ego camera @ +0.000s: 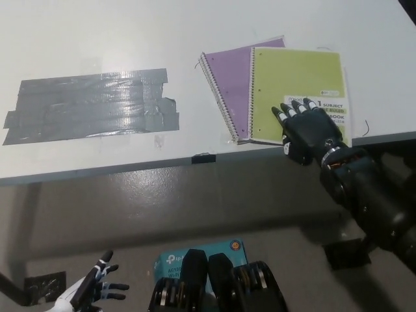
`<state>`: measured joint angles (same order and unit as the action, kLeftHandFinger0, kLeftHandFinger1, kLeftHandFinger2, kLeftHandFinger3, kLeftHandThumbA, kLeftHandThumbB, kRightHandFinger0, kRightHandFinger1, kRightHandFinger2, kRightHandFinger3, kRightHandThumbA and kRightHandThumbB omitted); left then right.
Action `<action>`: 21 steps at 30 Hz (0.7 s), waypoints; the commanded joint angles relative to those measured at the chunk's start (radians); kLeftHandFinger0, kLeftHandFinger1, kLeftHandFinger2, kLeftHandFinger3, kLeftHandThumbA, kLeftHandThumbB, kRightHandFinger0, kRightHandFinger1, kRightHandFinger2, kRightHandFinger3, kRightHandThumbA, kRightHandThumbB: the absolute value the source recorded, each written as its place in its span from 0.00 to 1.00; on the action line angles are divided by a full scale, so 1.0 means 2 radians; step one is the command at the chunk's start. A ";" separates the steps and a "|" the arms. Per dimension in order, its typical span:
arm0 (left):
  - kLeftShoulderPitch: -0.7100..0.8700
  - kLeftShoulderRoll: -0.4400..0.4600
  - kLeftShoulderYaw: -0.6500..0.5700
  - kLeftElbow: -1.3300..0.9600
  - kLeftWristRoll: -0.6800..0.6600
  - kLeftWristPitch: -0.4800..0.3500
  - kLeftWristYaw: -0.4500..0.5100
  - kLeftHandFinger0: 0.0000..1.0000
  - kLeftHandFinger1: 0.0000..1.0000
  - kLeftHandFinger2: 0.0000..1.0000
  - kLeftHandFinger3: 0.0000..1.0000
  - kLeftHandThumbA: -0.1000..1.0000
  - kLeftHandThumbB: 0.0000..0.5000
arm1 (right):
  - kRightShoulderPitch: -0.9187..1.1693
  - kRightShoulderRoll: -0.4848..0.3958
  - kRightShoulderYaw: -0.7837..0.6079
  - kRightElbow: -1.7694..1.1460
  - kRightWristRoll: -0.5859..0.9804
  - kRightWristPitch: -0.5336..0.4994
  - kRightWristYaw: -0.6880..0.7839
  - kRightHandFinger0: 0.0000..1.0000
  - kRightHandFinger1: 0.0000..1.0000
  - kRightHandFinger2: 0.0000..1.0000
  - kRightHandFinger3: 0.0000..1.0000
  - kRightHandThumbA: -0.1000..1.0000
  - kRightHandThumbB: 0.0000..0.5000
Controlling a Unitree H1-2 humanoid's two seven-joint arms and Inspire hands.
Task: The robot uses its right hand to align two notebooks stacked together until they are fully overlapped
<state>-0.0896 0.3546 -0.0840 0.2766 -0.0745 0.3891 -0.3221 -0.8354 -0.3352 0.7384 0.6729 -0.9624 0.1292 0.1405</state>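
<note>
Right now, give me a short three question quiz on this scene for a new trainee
1. True or false: the green notebook fully covers the purple notebook.
2. Which hand rests flat on the green notebook? A) the white left hand B) the black right hand
3. Fill in: left of the notebooks, strips of grey ____ are stuck to the white table.

Key: 1 false, a band of purple cover still shows on the green notebook's left. 2 B; the left hand hangs open, low at the lower left. 3 tape.
</note>
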 commanded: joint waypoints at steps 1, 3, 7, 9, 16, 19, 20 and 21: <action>-0.001 0.008 -0.007 -0.012 0.010 -0.024 -0.008 0.76 0.75 0.75 1.00 1.00 1.00 | 0.017 0.006 0.038 0.018 -0.008 -0.071 0.022 1.00 1.00 1.00 1.00 1.00 1.00; -0.001 0.007 -0.006 -0.014 0.009 -0.021 -0.006 0.76 0.74 0.74 1.00 1.00 1.00 | 0.007 0.001 0.047 0.028 -0.017 -0.080 0.016 1.00 1.00 1.00 1.00 1.00 1.00; -0.002 0.005 -0.005 -0.016 0.005 -0.020 -0.007 0.77 0.73 0.69 1.00 1.00 1.00 | -0.004 -0.009 0.054 0.039 -0.020 -0.093 0.002 1.00 1.00 1.00 1.00 1.00 1.00; -0.004 0.006 -0.005 -0.020 0.006 -0.015 -0.005 0.76 0.72 0.69 1.00 1.00 1.00 | -0.011 -0.015 0.061 0.047 -0.028 -0.096 0.000 1.00 1.00 1.00 1.00 1.00 1.00; -0.008 0.009 -0.013 -0.030 0.017 -0.015 -0.006 0.73 0.71 0.68 1.00 1.00 1.00 | -0.037 -0.041 0.091 0.046 -0.062 -0.116 -0.017 1.00 1.00 1.00 1.00 1.00 0.99; -0.007 0.008 -0.014 -0.033 0.018 -0.016 -0.006 0.73 0.71 0.69 1.00 1.00 1.00 | -0.045 -0.046 0.099 0.051 -0.069 -0.121 -0.031 1.00 1.00 1.00 1.00 1.00 1.00; -0.007 0.009 -0.017 -0.033 0.018 -0.020 -0.008 0.73 0.72 0.72 1.00 1.00 1.00 | -0.051 -0.047 0.104 0.053 -0.075 -0.124 -0.038 1.00 1.00 1.00 1.00 1.00 0.99; -0.008 0.008 -0.017 -0.032 0.018 -0.019 -0.008 0.73 0.72 0.73 1.00 1.00 1.00 | -0.053 -0.048 0.104 0.053 -0.074 -0.125 -0.038 1.00 1.00 1.00 1.00 1.00 0.99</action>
<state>-0.0910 0.3551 -0.1105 0.2439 -0.0531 0.3778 -0.3220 -0.9377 -0.4115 0.9054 0.7492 -1.0575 -0.0287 0.0598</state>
